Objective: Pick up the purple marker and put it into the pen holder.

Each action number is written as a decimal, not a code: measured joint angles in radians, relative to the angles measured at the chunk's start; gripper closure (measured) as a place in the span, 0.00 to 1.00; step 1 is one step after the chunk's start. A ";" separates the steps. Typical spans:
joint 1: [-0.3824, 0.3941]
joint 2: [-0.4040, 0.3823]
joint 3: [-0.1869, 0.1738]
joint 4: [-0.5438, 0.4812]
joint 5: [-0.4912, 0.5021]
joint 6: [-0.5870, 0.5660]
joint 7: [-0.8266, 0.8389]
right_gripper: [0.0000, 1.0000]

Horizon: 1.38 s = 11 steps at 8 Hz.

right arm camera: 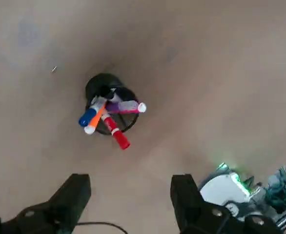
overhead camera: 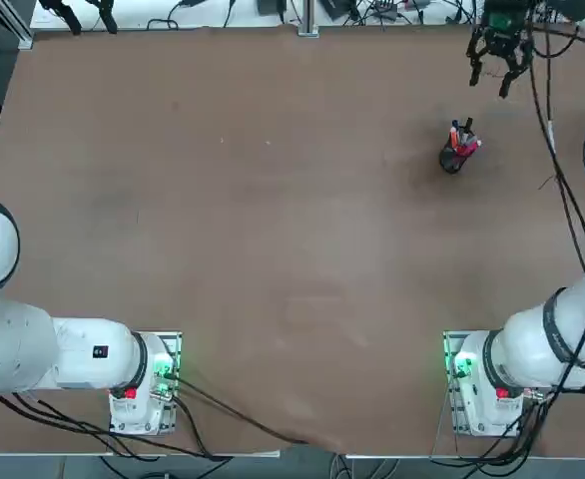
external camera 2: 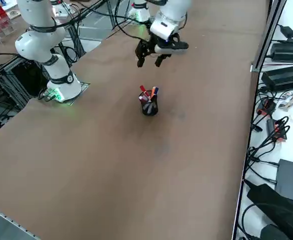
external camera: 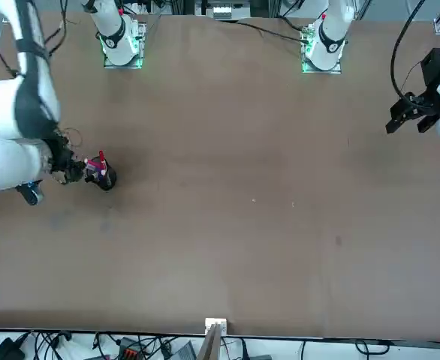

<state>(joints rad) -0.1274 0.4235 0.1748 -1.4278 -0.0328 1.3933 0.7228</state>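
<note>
Brown and nearly bare, the table carries only one small object cluster: the pen holder, a black round cup standing upright far from the arm bases. We use that cup as our landmark. Inside it we see several pens leaning against one another: a red one, an orange one with a white tip, a blue-capped one, and the purple marker, whose violet barrel lies tilted across the rim with its pale end poking out past the cup's edge.

Our right hand hangs in the air just beyond the holder on its far side, raised above it and apart from it. Its two fingers stand spread wide with nothing between them.

As we judge it, the task looks essentially finished: the marker already sits in the cup, no pen lies loose on the table around the holder, and the hand is empty. What may be left is only drawing the arm clear, provided the marker stays propped and does not tip out.
</note>
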 joint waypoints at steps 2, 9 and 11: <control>-0.054 -0.004 0.000 0.021 0.053 0.000 -0.322 0.00; 0.085 -0.367 -0.059 -0.206 0.062 0.303 -0.760 0.00; 0.099 -0.475 -0.096 -0.364 0.062 0.350 -0.735 0.00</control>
<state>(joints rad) -0.0282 -0.0517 0.0788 -1.7918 0.0294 1.7428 -0.0125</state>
